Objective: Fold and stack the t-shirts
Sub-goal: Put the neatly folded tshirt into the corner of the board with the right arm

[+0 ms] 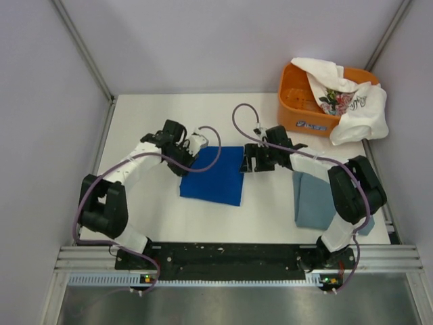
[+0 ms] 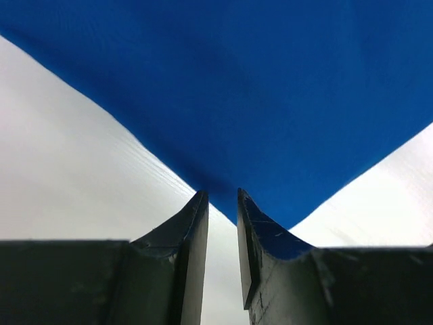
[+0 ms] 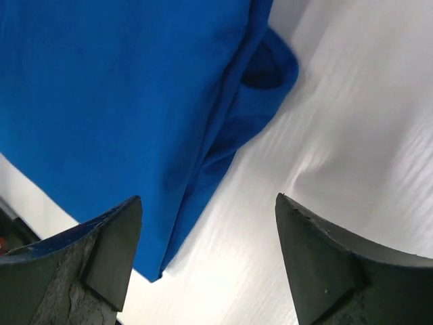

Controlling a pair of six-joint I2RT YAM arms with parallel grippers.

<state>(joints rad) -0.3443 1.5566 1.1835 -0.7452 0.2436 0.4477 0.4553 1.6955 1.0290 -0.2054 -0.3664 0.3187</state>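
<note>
Left gripper (image 2: pixel 222 196): the jaws are held narrowly parted and nothing is seen between them; the bare table (image 2: pixel 67 169) shows through the gap.
Right gripper (image 3: pixel 208 200): the jaws are spread wide and are empty.
Royal-blue t-shirt (image 1: pixel 213 175): it is laid folded flat between the two grippers. One corner lies just beyond the left fingertips. Its layered edge runs ahead of the right jaws, nearer one finger than the other.
Handling: it is judged light, soft and limp; the layers are likely to slide apart if only the top one is pinched.
Hold: it is best taken at a corner or along the folded edge, with all layers caught together.
Other t-shirts: the grey-blue one (image 1: pixel 312 200) lies folded beneath the right arm, behind its jaws. The white floral one (image 1: pixel 352 108) is draped over the orange basket (image 1: pixel 294 112), well beyond the right jaws.
</note>
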